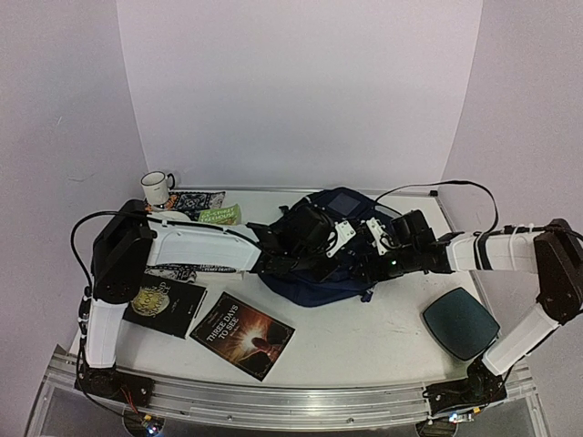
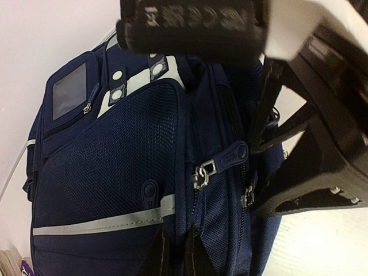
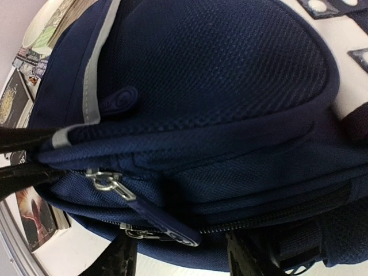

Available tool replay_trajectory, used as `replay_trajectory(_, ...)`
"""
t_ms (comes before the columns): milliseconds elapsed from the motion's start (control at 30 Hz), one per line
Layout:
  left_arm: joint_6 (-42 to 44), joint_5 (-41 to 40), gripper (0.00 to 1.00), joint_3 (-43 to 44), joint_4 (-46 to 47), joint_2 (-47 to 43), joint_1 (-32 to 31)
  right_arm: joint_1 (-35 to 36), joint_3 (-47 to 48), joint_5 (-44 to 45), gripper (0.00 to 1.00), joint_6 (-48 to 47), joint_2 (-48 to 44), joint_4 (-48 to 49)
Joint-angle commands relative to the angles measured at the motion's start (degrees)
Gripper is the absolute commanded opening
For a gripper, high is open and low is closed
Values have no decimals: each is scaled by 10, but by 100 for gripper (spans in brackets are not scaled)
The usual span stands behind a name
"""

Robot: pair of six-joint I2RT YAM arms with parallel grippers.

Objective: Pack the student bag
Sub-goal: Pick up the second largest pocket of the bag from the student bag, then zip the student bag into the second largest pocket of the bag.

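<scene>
The student bag (image 1: 310, 284), navy with grey reflective stripes and a white patch, lies in the middle of the table. My left gripper (image 2: 177, 256) is shut, pinching a fold of the bag's fabric (image 2: 178, 230) just below a silver zip slider (image 2: 202, 172). My right gripper (image 3: 183, 260) stands open at the bag's zipped edge. Its two black fingers (image 3: 118, 259) sit either side of a navy zip pull (image 3: 167, 221), not touching it. In the top view both grippers, left (image 1: 335, 257) and right (image 1: 367, 259), meet over the bag's middle.
Two books (image 1: 241, 335) (image 1: 164, 305) lie at the front left. A white mug (image 1: 157, 187), a patterned item (image 1: 196, 200) and a green packet (image 1: 219, 216) sit at the back left. A dark teal pad (image 1: 460, 323) lies at the front right.
</scene>
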Motion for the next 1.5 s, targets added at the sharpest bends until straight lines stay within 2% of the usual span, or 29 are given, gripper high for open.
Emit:
replay_trajectory(0,-32,25,0,12,59,-58,1,-2,-18,-38,51,-25,13,52)
replay_trajectory(300,-63,64,0,17,59,-59,1,-3,-59,-35,42,-13,20,160)
replay_trajectory(367,-66,69,0,15,59,-61,1,-2,-63,-25,35,-13,20,169)
replay_trajectory(567,-53,41,0,-2,59,-73,2,-5,-76,15,1,-25,-4,152)
replay_trajectory(700,-52,29,0,-19,59,-85,6,-15,-84,44,0,-30,-43,110)
replay_trajectory(1000,-47,26,0,-56,59,-114,18,-72,0,133,0,-30,-64,-115)
replay_trajectory(1233,-36,41,0,-101,83,-155,21,-166,57,140,0,24,-2,-177)
replay_trajectory(1300,-40,41,0,-109,86,-161,24,-169,72,143,0,26,11,-180)
replay_trajectory(1467,-55,55,0,-95,88,-152,27,-168,81,62,0,14,19,-159)
